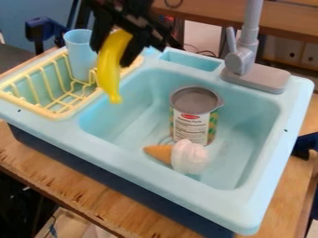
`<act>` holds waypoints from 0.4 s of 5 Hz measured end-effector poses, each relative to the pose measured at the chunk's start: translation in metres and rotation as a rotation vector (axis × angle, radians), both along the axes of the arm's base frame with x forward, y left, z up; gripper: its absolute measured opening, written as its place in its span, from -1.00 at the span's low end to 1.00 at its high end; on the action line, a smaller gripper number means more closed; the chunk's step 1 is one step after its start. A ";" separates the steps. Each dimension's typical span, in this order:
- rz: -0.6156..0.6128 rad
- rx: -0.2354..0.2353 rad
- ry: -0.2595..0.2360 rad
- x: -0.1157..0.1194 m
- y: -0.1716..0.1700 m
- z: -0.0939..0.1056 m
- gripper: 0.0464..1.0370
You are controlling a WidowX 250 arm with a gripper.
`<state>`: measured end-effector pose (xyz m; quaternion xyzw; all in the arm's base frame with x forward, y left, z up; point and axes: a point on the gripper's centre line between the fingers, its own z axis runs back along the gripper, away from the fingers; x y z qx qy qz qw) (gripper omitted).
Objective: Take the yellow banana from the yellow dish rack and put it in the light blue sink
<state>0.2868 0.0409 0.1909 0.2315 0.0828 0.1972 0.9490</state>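
The carrying step seems in hand: the hand (112, 52) grips the yellow banana (109, 72) in the upper left of the frame, between blue cup (79, 53) and sink basin (133, 116), and the next move calls for clearing the cup before lowering and release.

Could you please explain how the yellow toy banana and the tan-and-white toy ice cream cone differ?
The yellow banana hangs nearly upright in the black two-finger gripper, whereas the ice cream cone lies on its side in the light-blue basin. The banana is slender; the cone widens into a white swirl. Both are toy foods.
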 end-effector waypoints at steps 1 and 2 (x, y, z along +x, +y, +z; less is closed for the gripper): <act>-0.009 -0.030 0.051 -0.006 0.009 -0.023 0.09; -0.053 -0.155 0.045 -0.007 0.006 -0.042 0.07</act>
